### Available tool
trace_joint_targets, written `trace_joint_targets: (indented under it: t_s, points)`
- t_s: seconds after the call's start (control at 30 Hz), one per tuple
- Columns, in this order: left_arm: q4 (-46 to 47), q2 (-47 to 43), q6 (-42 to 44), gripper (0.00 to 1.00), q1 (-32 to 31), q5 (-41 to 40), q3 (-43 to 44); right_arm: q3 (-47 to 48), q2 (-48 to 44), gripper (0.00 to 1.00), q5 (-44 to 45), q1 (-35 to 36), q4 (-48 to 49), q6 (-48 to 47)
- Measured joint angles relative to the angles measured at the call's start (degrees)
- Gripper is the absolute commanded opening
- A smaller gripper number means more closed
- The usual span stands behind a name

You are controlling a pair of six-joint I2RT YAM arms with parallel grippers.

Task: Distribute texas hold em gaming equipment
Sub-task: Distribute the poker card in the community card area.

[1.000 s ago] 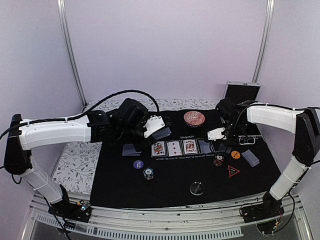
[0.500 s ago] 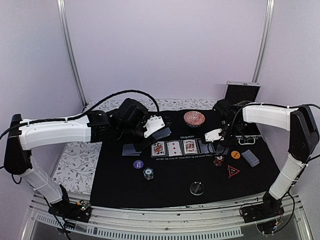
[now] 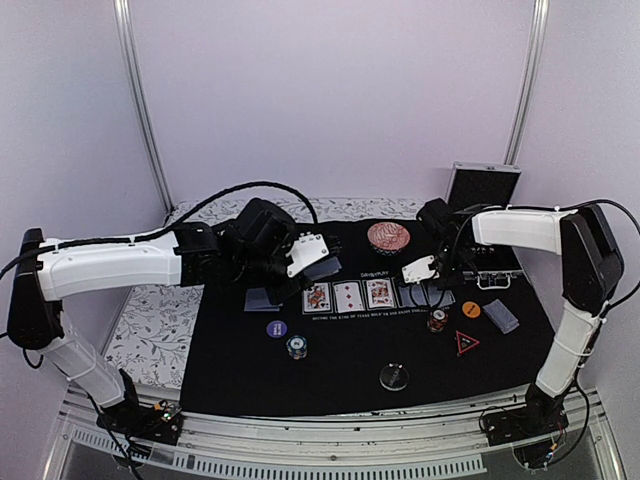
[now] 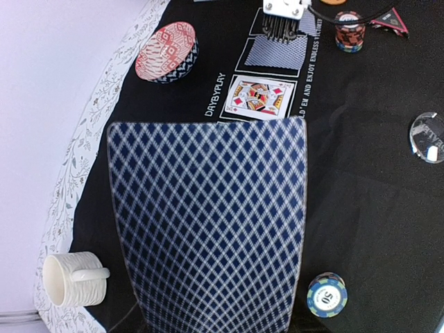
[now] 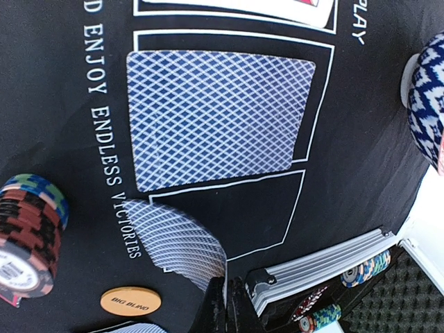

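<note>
Playing cards log | left gripper clamped on a blue-backed card, aloft at left | centre row: three face up, one face down | right gripper pinching last card over the empty fifth slot | I judge it nearly done, with both held cards left to place.

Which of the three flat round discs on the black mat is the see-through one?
The clear disc, alone near the front edge of the mat. The purple disc and the orange disc are solid colours and lie farther back.
</note>
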Motion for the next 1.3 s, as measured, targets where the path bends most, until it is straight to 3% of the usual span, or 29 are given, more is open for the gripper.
trace_joint_targets:
  t_s: [0.9,1.07,1.23,1.3]
  points:
    - [0.0,-0.5,0.5,0.41,0.0,-0.5,-0.3,2.9,8.5,0.03,1.9,-2.1,7.3,-8.2]
    - [0.0,-0.5,0.5,0.41,0.0,-0.6,-0.3,3.5,9.0,0.11,2.0,-2.3,7.9,-8.2]
    - [0.0,-0.5,0.6,0.41,0.0,-0.6,-0.3,3.5,9.1,0.41,2.0,-2.3,8.5,-8.5]
    - [0.0,-0.5,0.6,0.42,0.0,-0.6,-0.3,3.5,9.1,0.44,2.0,-2.3,8.7,-8.2]
